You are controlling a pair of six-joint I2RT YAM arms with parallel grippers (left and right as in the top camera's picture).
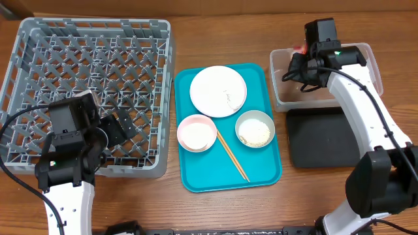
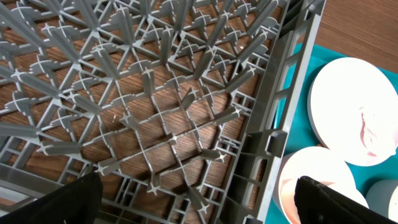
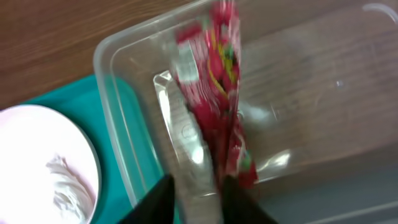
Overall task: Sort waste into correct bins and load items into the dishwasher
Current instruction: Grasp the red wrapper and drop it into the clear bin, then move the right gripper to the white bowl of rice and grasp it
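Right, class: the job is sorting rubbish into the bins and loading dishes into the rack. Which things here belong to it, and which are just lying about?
Part of the job: wrapper, clear tub, black tray, dish rack, plate, pink bowl, grey bowl, rice, chopsticks.

Just lying about: teal tray, wooden table.

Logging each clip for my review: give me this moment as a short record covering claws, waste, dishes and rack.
left claw: open, above rack, empty
right claw: over tub, wrapper between its jaws, grip unclear
rack: no dishes visible
teal tray: plate, pink bowl, rice bowl, chopsticks
black tray: beside tub, nothing visible on it
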